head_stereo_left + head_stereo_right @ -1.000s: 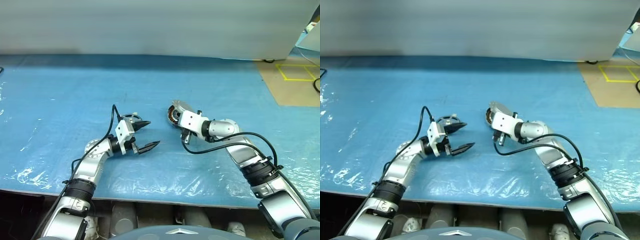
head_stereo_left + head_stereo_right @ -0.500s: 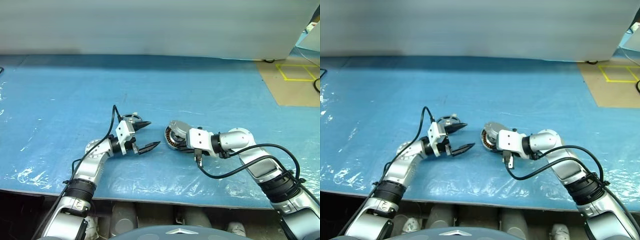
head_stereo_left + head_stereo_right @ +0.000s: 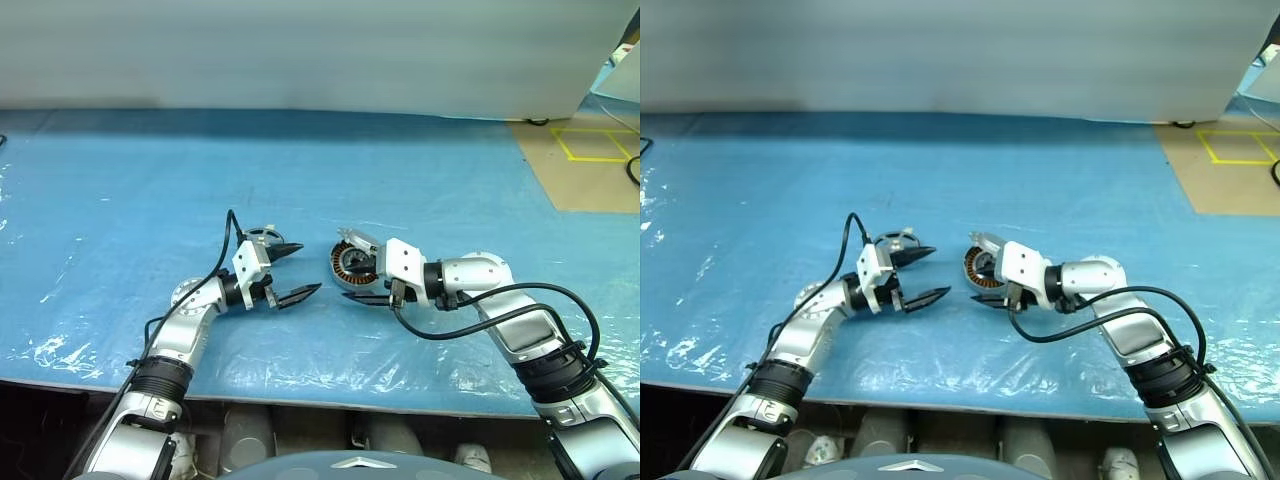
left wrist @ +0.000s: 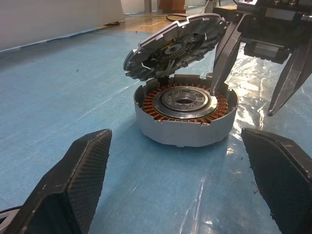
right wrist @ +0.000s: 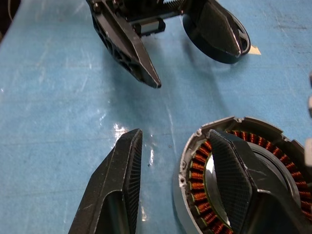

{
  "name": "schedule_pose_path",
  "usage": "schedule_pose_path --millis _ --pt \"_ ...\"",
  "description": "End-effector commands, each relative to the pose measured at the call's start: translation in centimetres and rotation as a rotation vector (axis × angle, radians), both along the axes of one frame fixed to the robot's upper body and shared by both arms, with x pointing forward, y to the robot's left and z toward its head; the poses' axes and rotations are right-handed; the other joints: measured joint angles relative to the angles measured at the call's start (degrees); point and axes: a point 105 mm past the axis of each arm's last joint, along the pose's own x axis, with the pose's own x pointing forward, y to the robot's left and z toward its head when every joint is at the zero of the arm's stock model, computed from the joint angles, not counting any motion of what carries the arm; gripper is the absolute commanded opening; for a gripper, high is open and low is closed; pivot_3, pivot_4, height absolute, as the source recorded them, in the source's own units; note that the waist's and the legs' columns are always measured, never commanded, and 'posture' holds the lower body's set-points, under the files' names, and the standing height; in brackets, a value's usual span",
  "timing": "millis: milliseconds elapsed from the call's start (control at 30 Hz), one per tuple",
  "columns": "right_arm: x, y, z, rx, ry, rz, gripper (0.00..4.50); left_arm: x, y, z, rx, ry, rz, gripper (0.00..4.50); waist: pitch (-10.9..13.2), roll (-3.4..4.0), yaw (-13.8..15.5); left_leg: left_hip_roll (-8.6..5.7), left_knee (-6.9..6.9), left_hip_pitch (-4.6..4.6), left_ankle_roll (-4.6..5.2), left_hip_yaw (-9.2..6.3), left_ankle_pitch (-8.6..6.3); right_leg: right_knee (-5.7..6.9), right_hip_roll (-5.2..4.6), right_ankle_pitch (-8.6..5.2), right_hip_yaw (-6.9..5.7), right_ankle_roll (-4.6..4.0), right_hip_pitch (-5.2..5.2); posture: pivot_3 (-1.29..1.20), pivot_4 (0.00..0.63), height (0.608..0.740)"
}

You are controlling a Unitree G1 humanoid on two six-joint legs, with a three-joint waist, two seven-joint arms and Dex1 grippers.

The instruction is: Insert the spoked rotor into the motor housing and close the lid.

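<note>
we judge the main hazard to be the lid: it leans tilted on the far rim of the motor housing, and any nudge could drop it shut over the housing, which looks to us to have no rotor in it yet, or send it sliding off onto the blue sheet. the likeliest cause is the right gripper, whose fingers stand apart and straddle the housing's wall, one over the copper windings and one outside, clamped on nothing. if it pulls away at an angle, the inner finger could hook the wall, drag the housing or scrape the windings. the left gripper waits on the other side of the housing, jaws wide and empty. what we take for the spoked rotor lies just past that gripper, well apart from the housing, small and dark, its detail hard to read. the housing itself sits flat on the sheet: a shallow silver can with a ring of copper coils around a bright central hub.
</note>
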Motion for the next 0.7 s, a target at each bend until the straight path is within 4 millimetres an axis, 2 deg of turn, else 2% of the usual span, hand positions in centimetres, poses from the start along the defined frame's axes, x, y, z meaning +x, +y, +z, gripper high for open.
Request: schedule_pose_path --millis 33,367,700 --pt "0.2 0.2 1.9 0.067 -0.047 -0.016 2.28 0.0 -0.5 0.6 -0.004 -0.025 -0.021 4.50 0.00 0.00 -0.02 0.00 0.00 0.01 -0.01 0.00 -0.01 0.00 0.00 0.00 0.00 0.00 0.00 0.00 0.150 0.740" --pt "4.3 -0.8 3.2 0.076 -0.236 -0.212 2.28 0.0 -0.8 0.6 -0.007 -0.025 -0.030 4.50 0.00 0.00 -0.03 -0.01 0.00 0.00 -0.29 0.00 0.07 0.00 0.00 0.00 0.00 0.00 0.00 0.00 0.150 0.740" --pt "4.7 -0.8 2.5 0.065 -0.237 -0.233 2.28 0.0 -1.8 1.3 -0.049 -0.036 -0.041 4.50 0.00 0.00 -0.04 -0.02 -0.02 -0.02 -0.29 0.00 0.07 -0.01 0.00 0.00 0.00 0.01 -0.02 0.00 0.150 0.740"
